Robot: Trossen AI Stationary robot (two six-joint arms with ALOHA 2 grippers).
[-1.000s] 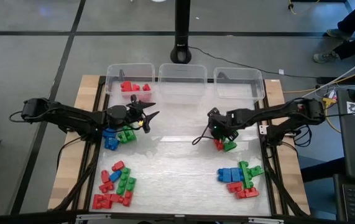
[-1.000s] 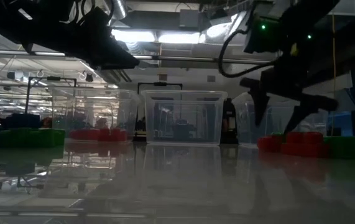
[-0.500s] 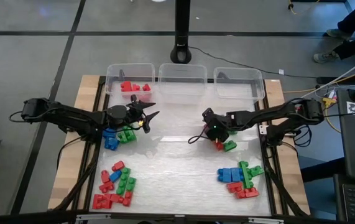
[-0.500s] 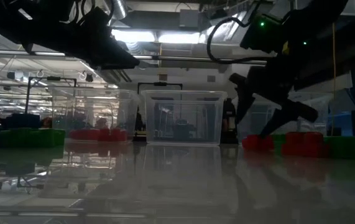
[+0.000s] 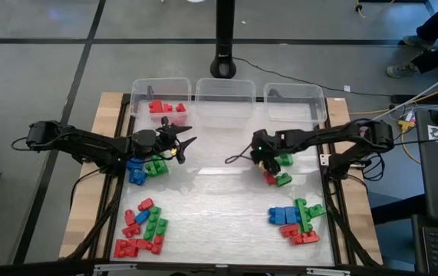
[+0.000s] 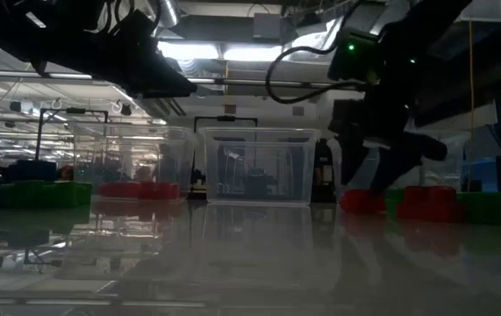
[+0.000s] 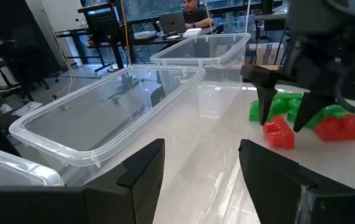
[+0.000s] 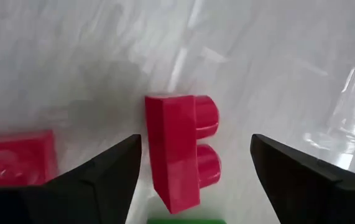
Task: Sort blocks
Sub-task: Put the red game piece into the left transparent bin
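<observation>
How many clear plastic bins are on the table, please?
3, in a row along the table's far edge: left bin holding red blocks, middle bin, right bin.

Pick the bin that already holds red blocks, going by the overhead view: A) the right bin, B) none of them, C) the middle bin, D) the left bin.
D: in the high view the red blocks lie inside the left bin, while the middle bin and right bin show no blocks in them.
</observation>
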